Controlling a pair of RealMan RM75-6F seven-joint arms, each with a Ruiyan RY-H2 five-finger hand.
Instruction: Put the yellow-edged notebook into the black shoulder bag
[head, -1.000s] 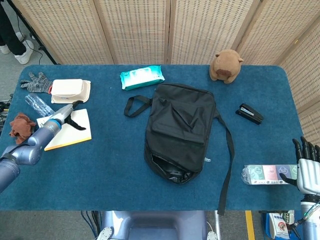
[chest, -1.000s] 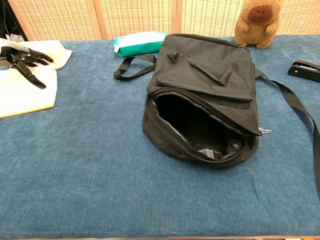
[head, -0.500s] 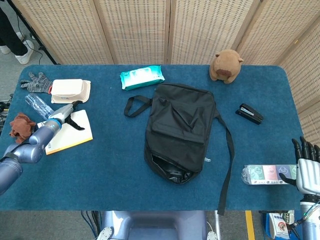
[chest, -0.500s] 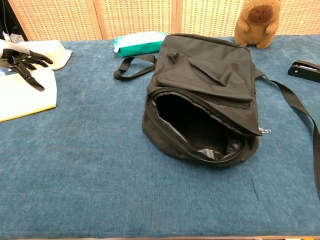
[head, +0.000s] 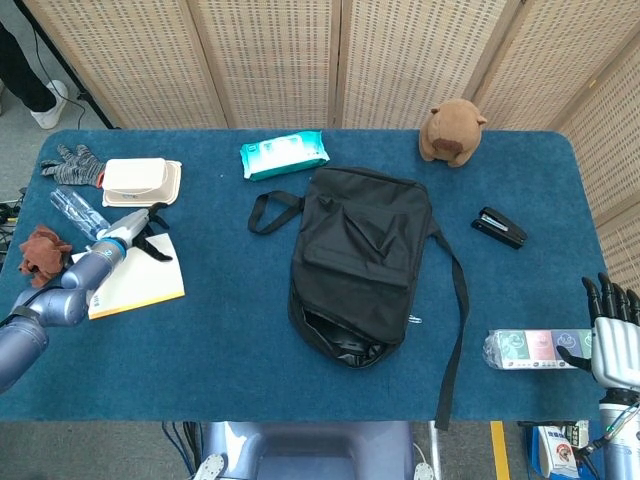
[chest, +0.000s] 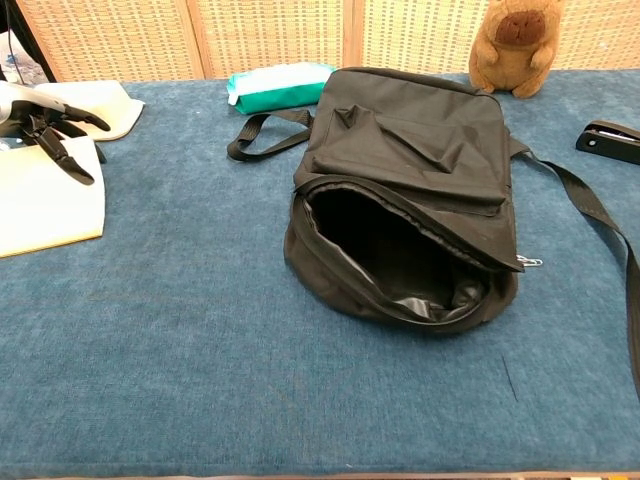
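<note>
The yellow-edged notebook (head: 140, 281) lies flat at the table's left, white cover up; in the chest view the notebook (chest: 45, 205) runs off the left edge. My left hand (head: 146, 233) has its dark fingers spread and resting on the notebook's far edge, and the chest view shows the left hand (chest: 55, 128) the same way. The black shoulder bag (head: 362, 255) lies mid-table with its mouth (chest: 385, 250) gaping toward me. My right hand (head: 612, 325) is open, fingers pointing forward, off the table's right front corner.
A teal wipes pack (head: 284, 155) lies behind and a little left of the bag, a plush capybara (head: 452, 131) and a black stapler (head: 499, 227) behind and right of it. A white food box (head: 140, 181), grey glove (head: 70, 165), plastic bottle (head: 78, 212) and brown cloth (head: 42, 252) crowd the left. A printed pack (head: 530, 349) lies by my right hand.
The notebook has slid toward me and turned a little under my left hand, which stayed on its far edge. The right hand has hardly moved.
</note>
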